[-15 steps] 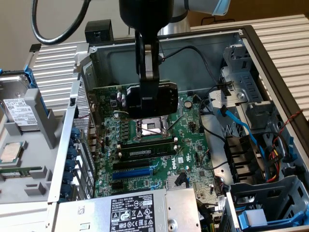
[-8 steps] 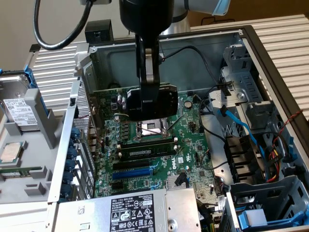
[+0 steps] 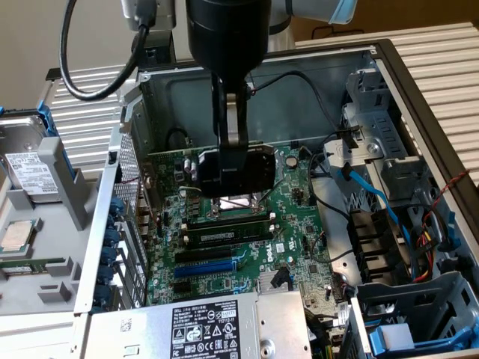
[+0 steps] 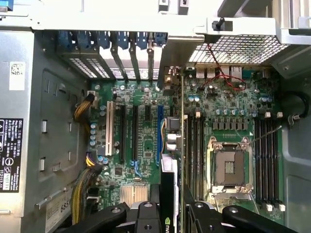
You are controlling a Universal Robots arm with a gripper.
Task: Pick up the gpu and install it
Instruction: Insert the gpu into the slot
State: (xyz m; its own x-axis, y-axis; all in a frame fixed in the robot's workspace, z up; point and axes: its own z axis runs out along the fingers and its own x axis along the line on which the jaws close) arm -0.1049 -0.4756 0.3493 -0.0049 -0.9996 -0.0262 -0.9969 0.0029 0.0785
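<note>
my gripper: the black two-finger gripper (image 3: 232, 153) (image 4: 171, 217) is clamped on the gpu, one finger on each flat side.
gpu: the small card with a green circuit board and a black rectangular cooler block (image 3: 243, 173) (image 4: 168, 191) hangs from my fingers on edge, inside the open case.
gpu against board: it sits over the large green motherboard (image 3: 299, 224) (image 4: 141, 126), near the square metal cpu socket (image 4: 228, 167) in the wrist view; i cannot tell whether its lower edge touches a slot.
case: the grey metal computer case (image 3: 157, 97) lies on its side, open on top.
inside the case: a silver power supply box with a white label (image 3: 202, 325) is at the near edge, and a flat blue cable (image 3: 367, 196) is toward the exterior view's right.
surface: a white ribbed surface (image 3: 441, 60) lies under the case.
beside the case: a grey tray (image 3: 71, 194) holding a hard drive (image 3: 28, 173) is at the exterior view's left.
</note>
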